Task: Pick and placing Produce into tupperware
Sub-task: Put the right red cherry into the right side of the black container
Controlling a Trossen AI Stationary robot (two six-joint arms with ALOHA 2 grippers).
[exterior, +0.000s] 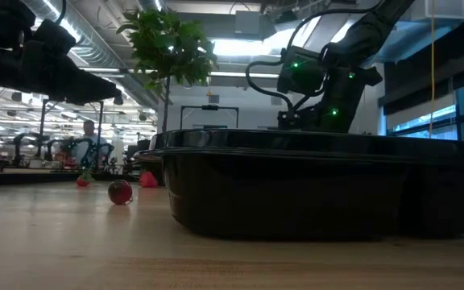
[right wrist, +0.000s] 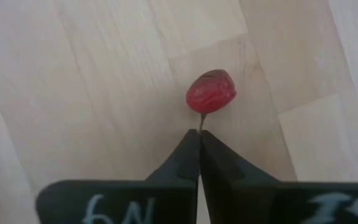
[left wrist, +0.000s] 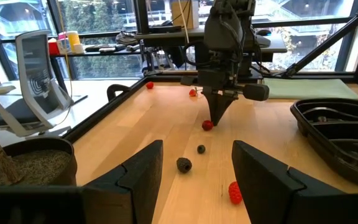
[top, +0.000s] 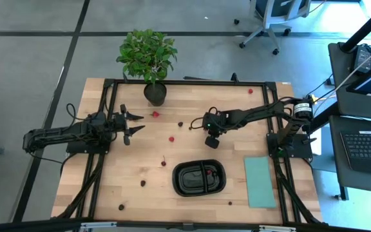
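Two dark arms reach over the pale wooden table. The right gripper points down at the boards near the table's middle, its fingers pressed together at the tips; a small red wrinkled berry lies on the wood touching those tips, and its thin stem is pinched between them. The left gripper hovers over the left part of the table with its fingers spread and nothing between them. The black oval two-compartment plastic container sits toward the front edge, beside a flat pale teal rectangle. More red and dark berries lie scattered on the boards. A leafy green potted plant stands at the back edge.
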